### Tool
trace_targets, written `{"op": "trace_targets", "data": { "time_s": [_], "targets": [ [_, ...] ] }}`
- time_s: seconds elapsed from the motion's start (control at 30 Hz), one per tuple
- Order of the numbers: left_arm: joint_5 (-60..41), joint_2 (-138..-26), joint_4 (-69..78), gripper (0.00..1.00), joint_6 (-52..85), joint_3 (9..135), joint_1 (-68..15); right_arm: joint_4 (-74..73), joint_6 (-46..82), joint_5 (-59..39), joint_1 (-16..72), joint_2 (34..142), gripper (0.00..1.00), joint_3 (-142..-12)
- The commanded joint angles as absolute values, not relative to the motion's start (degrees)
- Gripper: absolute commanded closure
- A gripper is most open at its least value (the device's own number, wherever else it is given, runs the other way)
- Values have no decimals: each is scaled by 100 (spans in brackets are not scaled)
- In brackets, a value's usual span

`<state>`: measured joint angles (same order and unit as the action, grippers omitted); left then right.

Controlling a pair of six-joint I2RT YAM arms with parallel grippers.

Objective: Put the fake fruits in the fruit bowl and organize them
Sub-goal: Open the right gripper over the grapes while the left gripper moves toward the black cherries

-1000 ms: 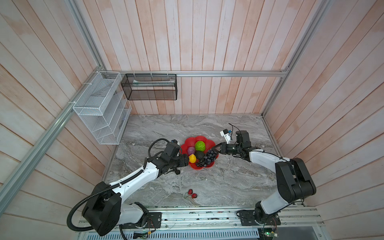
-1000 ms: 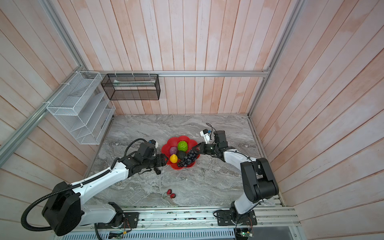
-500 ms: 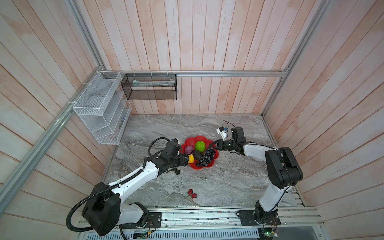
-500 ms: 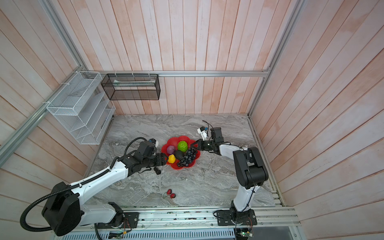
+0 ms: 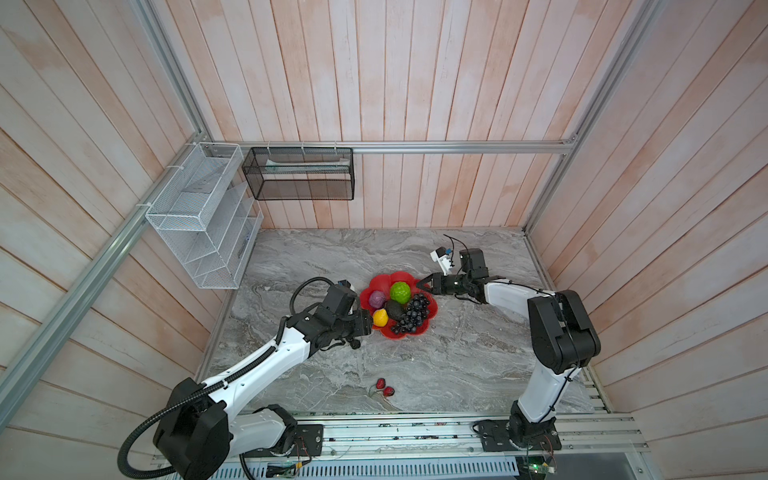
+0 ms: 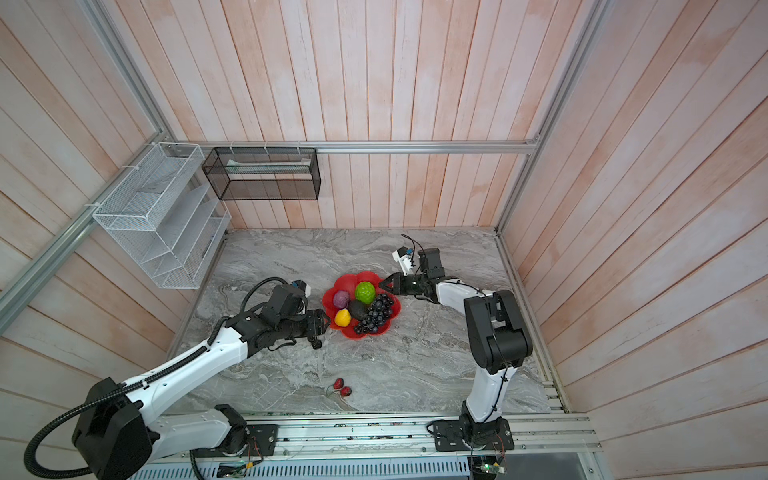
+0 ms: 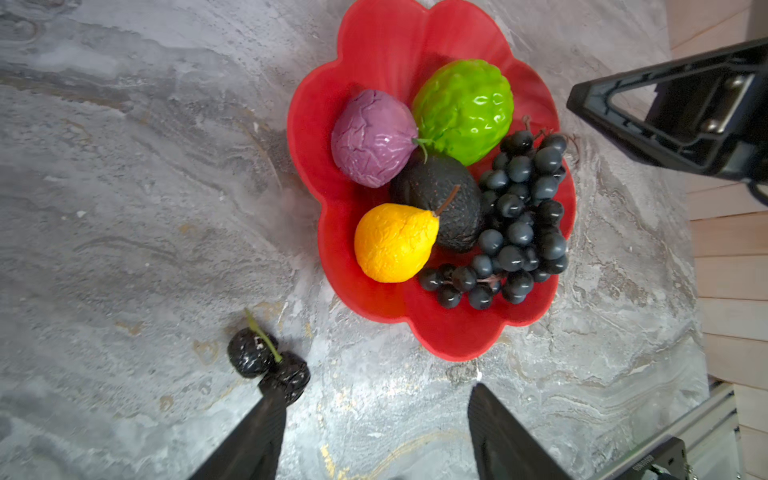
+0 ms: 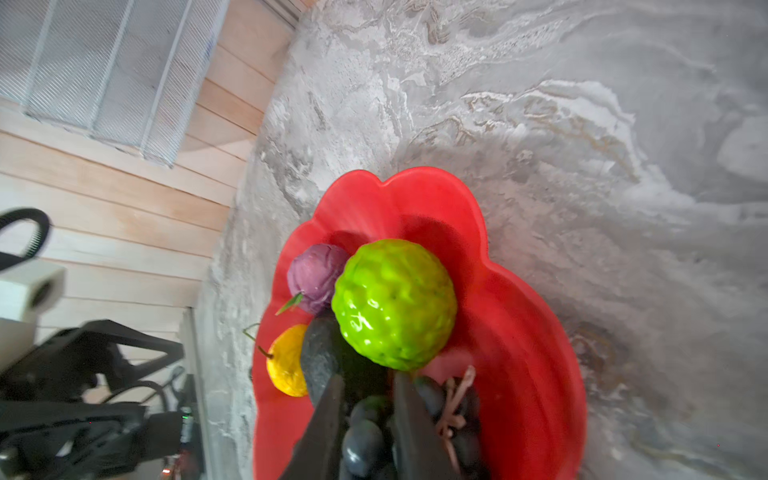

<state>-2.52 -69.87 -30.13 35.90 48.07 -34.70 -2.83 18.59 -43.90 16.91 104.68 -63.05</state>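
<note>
Strawberries: two red strawberries lie on the bare worktop nearest the arm bases, well apart from the bowl. I judge they are not yet dealt with.
Left jaws: the left gripper hangs just short of the bowl, its jaws wide apart and empty, probably set for a pick.
Dark berries: a stemmed pair of small dark berries lies on the worktop outside the bowl. It sits well below one left fingertip, outside the gap, so the jaws would have to shift sideways to straddle it.
Fruit bowl: the red flower-shaped fruit bowl sits mid-worktop between the two grippers.
Contents: the yellow lemon-like fruit and the grape bunch are nearest. The avocado is in the middle, with the purple fruit and the bumpy green fruit beyond. All are packed touching, which leaves bare petals at the near and far rims.
Right jaws: the right gripper hovers over the rim above the grapes' stem end. Its jaws are parted a little, and nothing appears to be clamped.
In the way: that gripper crowds one side of the bowl.
Back wall: the white wire rack and the black mesh basket hang clear of the worktop.
</note>
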Motion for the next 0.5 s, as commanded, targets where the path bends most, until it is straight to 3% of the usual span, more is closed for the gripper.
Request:
{"op": "trace_targets", "data": {
  "time_s": [0.0, 0.23, 0.47],
  "targets": [
    [-2, -6806, -3684, 26, 3788, 4656, -3421, 443, 1245, -3410, 1862, 10101, 64, -6539],
    [-111, -6687, -3850, 25, 3985, 4437, -3252, 550, 1117, -2619, 2263, 9524, 55, -6527],
    [-326, -7030, -3693, 31, 4088, 4258, -3176, 292, 1225, -2061, 2364, 8646, 54, -6118]
  ]
}}
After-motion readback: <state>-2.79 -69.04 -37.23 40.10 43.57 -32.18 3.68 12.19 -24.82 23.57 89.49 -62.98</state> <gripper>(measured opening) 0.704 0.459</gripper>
